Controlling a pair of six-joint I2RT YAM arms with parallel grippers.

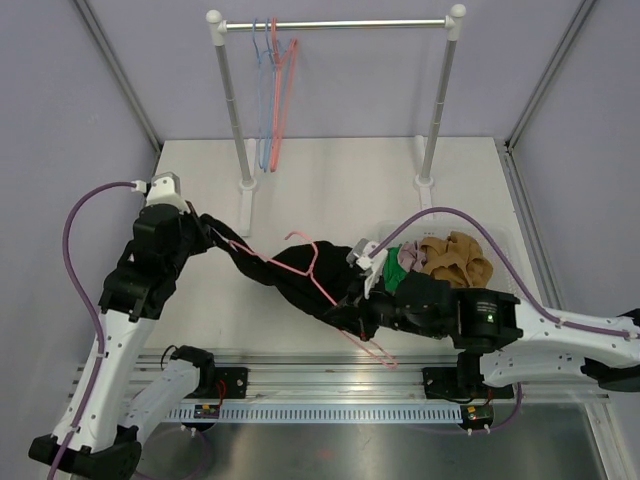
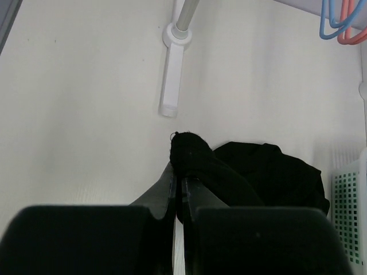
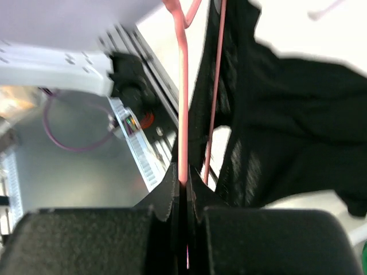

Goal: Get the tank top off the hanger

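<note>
Walls: you see pale purple walls (image 1: 350,90) | Table: you have a white table (image 1: 330,170) | Back: a white rack (image 1: 335,22) stands there | Light: soft and even

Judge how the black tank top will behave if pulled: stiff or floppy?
Probably floppy: the tank top drapes between the left fingers and the hanger. Likely light, as a bunched corner holds it. It may snag on the hanger rather than slide.

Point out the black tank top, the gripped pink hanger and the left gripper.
black tank top (image 1: 285,283): top view, stretched fabric middle
pink hanger (image 3: 183,103): right wrist view, middle of bar
left gripper (image 2: 178,177): left wrist view, between fingertips
</note>
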